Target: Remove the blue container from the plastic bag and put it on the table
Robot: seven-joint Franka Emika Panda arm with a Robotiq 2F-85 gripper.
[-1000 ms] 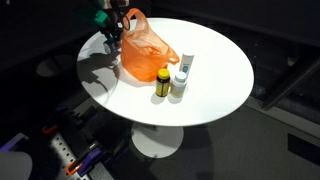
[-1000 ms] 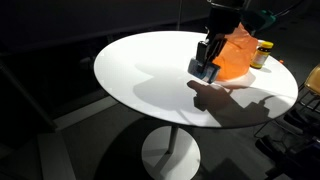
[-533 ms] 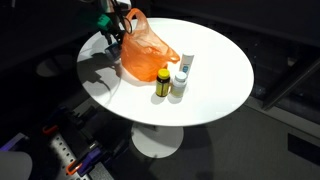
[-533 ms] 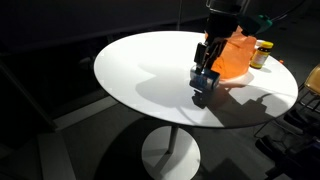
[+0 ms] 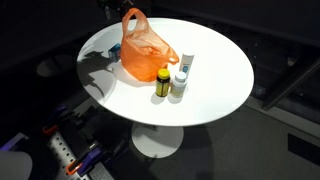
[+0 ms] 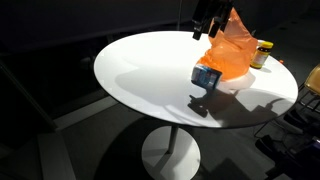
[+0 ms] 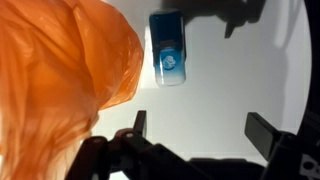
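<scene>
Noted fingers drawn up and away since a second ago: then low at the blue container, now high above it near the top edge in an exterior view. Logged round white desk on a single pedestal, seen in both exterior views. Logged orange plastic bag slumped on the desk near one edge, handles up. Confirmed fingers spread wide apart in the wrist view, holding nothing. Found blue container out of the bag, resting on the desk just beside the bag's edge and well apart from the fingers. Recorded yellow bottle and white bottle close together on the desk, near the bag on its other side.
</scene>
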